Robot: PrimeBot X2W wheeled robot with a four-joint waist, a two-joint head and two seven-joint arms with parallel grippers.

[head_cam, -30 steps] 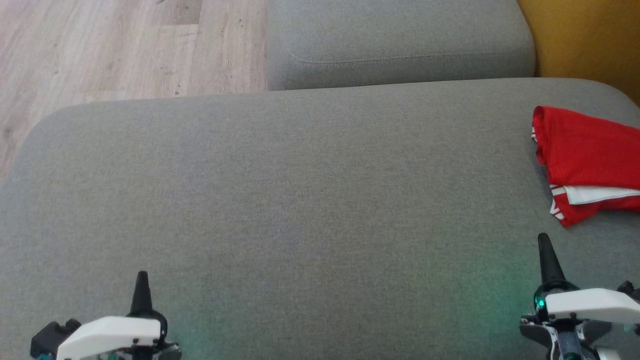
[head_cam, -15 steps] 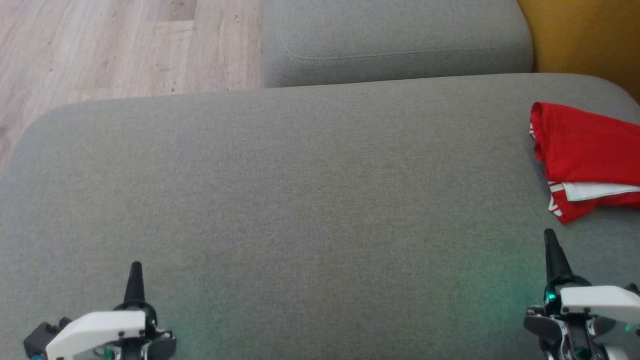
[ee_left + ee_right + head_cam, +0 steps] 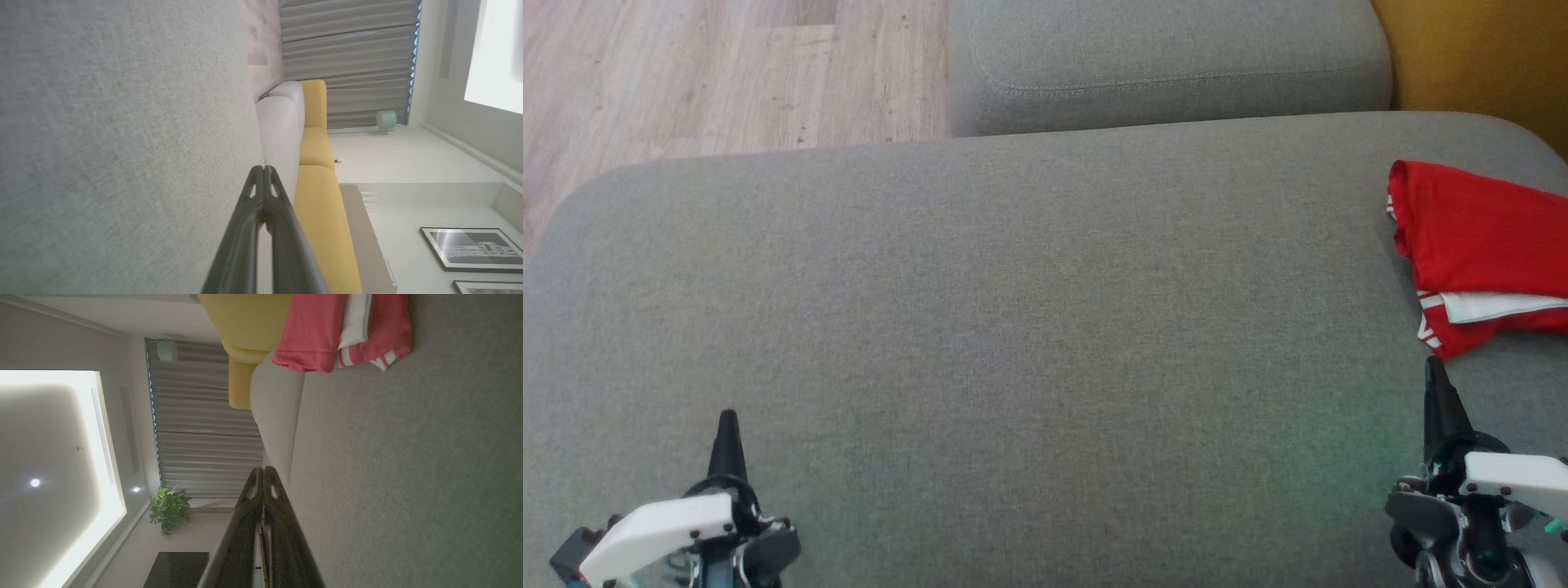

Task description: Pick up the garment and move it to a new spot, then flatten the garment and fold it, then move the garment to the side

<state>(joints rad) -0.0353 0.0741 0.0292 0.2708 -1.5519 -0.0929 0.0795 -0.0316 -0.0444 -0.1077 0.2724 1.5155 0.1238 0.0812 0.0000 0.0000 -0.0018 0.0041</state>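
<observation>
Pointing forward from the near edge of the work area, the left gripper (image 3: 726, 423) sits at the lower left of the head view. Its two dark fingers are pressed together tip to tip, clenched on themselves. The left wrist view confirms this: the fingertips meet with only grey fabric beside them.

The right gripper (image 3: 1432, 369) sits at the lower right, likewise pointing forward. Its fingers are also clenched tip to tip with no item between them, as the right wrist view shows. A faint green glow falls on the fabric beside each wrist housing.

Both grippers stand over a wide grey seat cushion (image 3: 1013, 286). The cushion surface between the two grippers is smooth, flat fabric.

The garment (image 3: 1474, 233) lies on the far right part of this cushion, ahead of the right gripper. It is red, with a white band and white stripes at its near hem. It is folded into stacked layers, and the right edge of the head view cuts it off. In the right wrist view, a stretch of grey fabric separates the fingertips from the garment.

Beyond the seat cushion lies a second grey cushion (image 3: 1168, 65). Pale wooden flooring (image 3: 686, 73) shows at the far left. A yellow sofa (image 3: 1478, 57) stands at the far right. Farther off, the wrist views show grey pleated curtains (image 3: 347, 61) and a green potted plant (image 3: 169, 508).
</observation>
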